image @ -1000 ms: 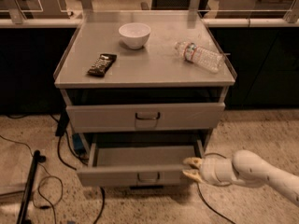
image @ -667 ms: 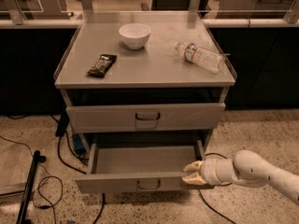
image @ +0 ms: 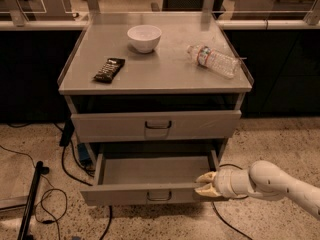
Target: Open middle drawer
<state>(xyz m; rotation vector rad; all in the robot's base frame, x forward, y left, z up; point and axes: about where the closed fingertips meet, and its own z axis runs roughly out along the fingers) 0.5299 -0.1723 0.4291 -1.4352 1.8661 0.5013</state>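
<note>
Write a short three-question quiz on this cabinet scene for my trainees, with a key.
1. Fill in: the plastic water bottle lies on its ____ on the cabinet top.
2. True or false: the middle drawer stands pulled out.
3. Where is the pincer?
A) at the middle drawer's right front corner
B) touching the plastic water bottle
C) resting on the cabinet top

Key: 1 side; 2 true; 3 A.
</note>
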